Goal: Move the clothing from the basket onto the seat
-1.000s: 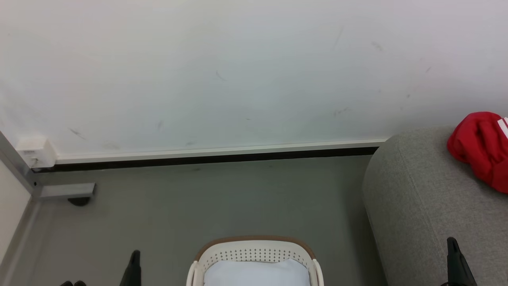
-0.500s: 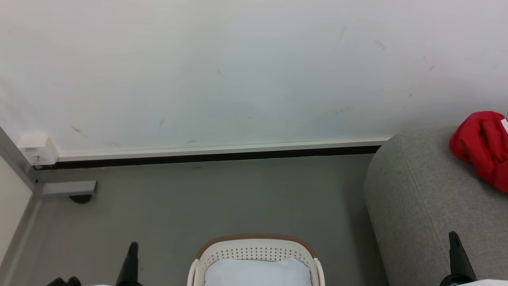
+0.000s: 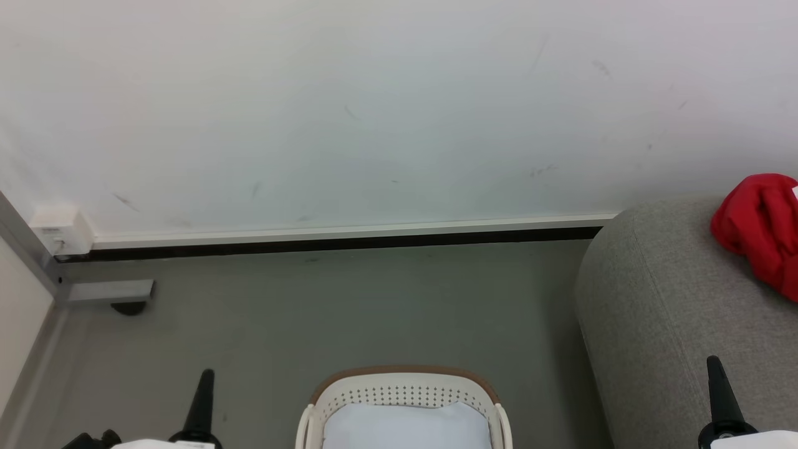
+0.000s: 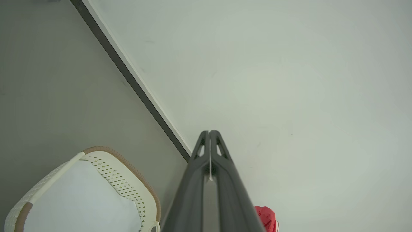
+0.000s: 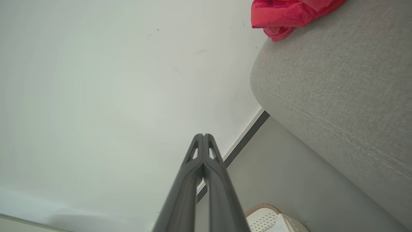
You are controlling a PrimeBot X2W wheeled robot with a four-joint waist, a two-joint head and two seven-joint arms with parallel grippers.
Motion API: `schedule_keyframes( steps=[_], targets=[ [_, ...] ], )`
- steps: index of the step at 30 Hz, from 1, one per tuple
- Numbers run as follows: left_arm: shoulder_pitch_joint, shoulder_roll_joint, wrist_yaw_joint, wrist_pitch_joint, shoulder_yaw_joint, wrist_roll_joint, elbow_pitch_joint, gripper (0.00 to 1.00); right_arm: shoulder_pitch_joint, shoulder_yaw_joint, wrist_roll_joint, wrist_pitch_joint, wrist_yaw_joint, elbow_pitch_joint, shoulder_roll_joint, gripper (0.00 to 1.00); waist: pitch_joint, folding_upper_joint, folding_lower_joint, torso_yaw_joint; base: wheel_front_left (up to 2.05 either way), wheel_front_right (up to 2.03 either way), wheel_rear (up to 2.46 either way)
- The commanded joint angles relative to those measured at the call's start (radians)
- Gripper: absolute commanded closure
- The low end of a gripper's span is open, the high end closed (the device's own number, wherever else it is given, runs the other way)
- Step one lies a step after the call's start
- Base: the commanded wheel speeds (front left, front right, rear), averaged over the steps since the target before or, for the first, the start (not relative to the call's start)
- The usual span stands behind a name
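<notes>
As seen from the head, the seat point(image 3: 673, 312) lay at 3 o'clock. Next, the basket point(image 3: 405, 390) sat at 6 o'clock, pale liner point(image 3: 405, 427) inside. Red clothing point(image 3: 757, 231) lay heaped on the seat. Both left gripper point(image 4: 209, 132) and right gripper point(image 5: 203, 135) were pressed closed, empty. Judged: check basket's hidden near half before stopping.

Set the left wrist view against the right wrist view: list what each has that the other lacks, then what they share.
The left wrist view adds the left gripper, shut, and most of the inside of the basket, covered by a pale liner sheet. The right wrist view adds the right gripper, shut, and the grey seat, with the clothing lying on it. Both share basket rim, red clothing, white wall, dark baseboard and grey floor.
</notes>
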Motion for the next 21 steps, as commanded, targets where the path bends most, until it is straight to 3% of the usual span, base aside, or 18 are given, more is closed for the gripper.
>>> schedule_keyframes(
  steps=[1,21],
  targets=[
    [-0.020,0.007,-0.007,0.009,0.008,-0.036,-0.009,1.00,-0.024,-0.004,0.036,0.007,-0.001,-0.012,-0.011,1.00,0.001,0.0000,-0.0001,0.001,0.00,0.00,0.00],
    [-0.046,0.009,-0.019,0.055,0.027,-0.219,-0.010,1.00,-0.042,-0.010,0.229,0.053,-0.002,-0.014,-0.013,1.00,0.010,0.0000,-0.0001,0.009,0.00,0.00,0.00]
  ],
)
